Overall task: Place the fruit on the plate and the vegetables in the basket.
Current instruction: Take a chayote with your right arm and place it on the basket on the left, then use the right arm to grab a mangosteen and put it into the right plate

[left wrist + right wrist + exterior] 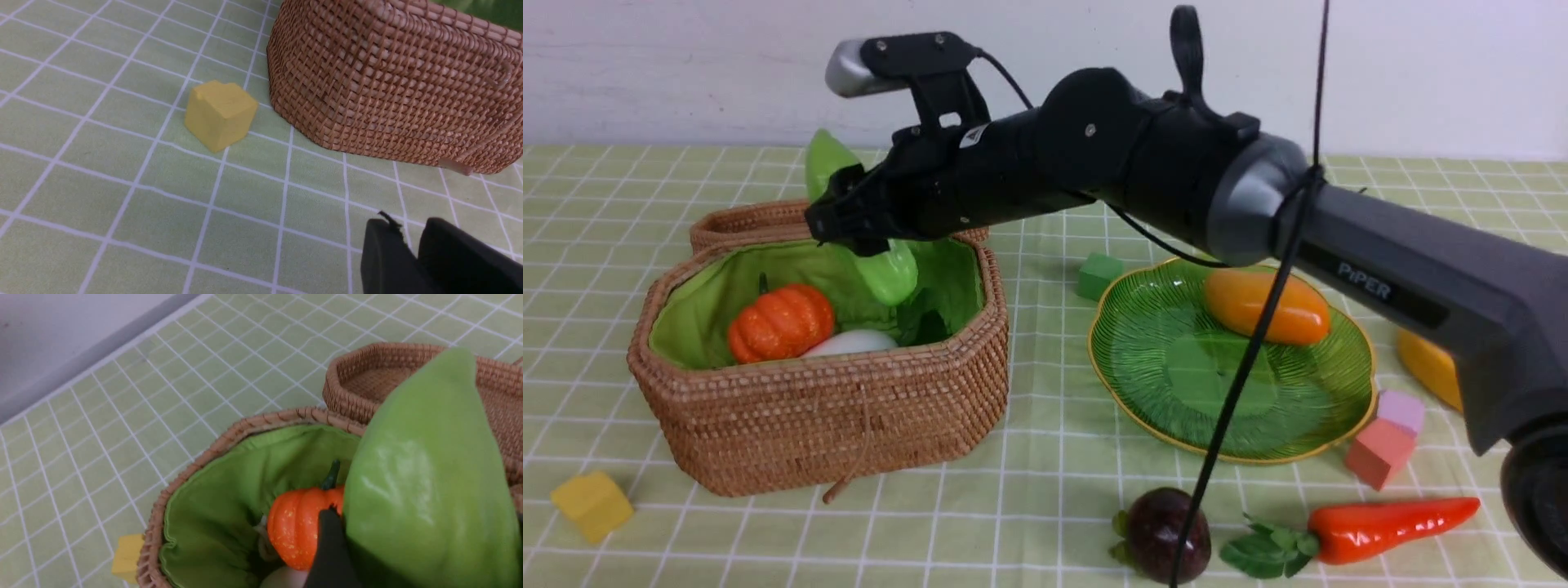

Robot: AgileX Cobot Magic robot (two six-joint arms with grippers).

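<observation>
Cucumber (886,273) is held by the right pincer (849,229) over the basket (833,425), where pumpkin (780,322) and radish (849,343) are lodged. Mango (1266,306) is set on the plate (1176,367). Purple fruit (1164,535), carrot (1388,527) and banana (1425,363) are left on the tabletop (1029,506). From the left wrist, the left pincer (412,241) is seen nearly closed, empty. From the right wrist, the cucumber is shown clamped above the pumpkin.

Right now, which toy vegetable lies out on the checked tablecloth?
The glossy red-orange carrot with green leaves. The ribbed orange pumpkin and white radish sit in the woven wicker basket; the right gripper holds the green piece above it.
</observation>
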